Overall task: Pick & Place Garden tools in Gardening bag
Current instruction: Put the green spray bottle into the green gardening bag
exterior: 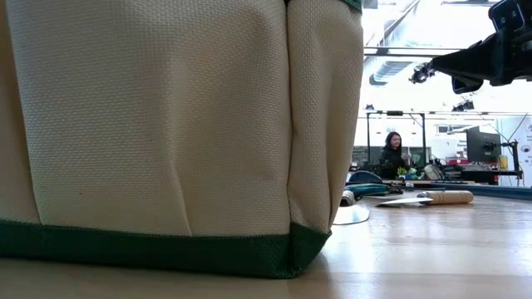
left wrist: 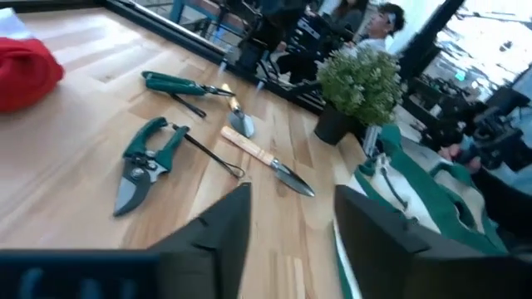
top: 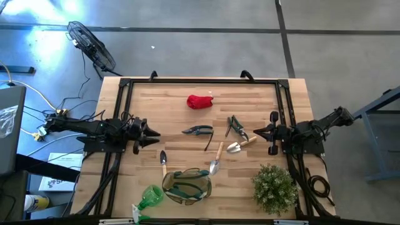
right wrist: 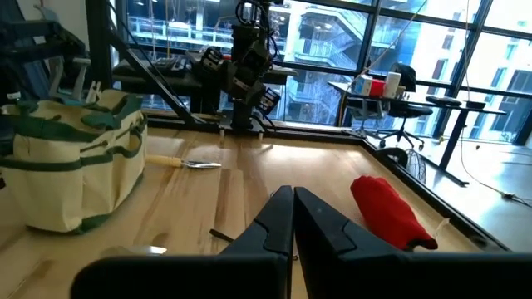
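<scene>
The gardening bag (top: 187,185), cream with green trim, stands upright near the table's front edge and fills the low view (exterior: 166,124). Green-handled pruning shears (top: 198,130) lie mid-table, in front of my left gripper (top: 153,133), which is open and empty (left wrist: 291,224). A second green-handled tool (top: 234,125) and a wide trowel (top: 239,145) lie near my right gripper (top: 255,131), which is shut and empty (right wrist: 293,218). A narrow trowel (top: 216,160) and another small trowel (top: 163,160) lie just beyond the bag. The red glove (top: 200,101) lies toward the far edge.
A bushy potted plant (top: 274,187) stands at the front right, beside the bag. A green plastic item (top: 150,197) lies at the front left of the bag. A black frame (top: 200,80) runs along the table's far and side edges. A person (exterior: 392,154) sits far behind the table.
</scene>
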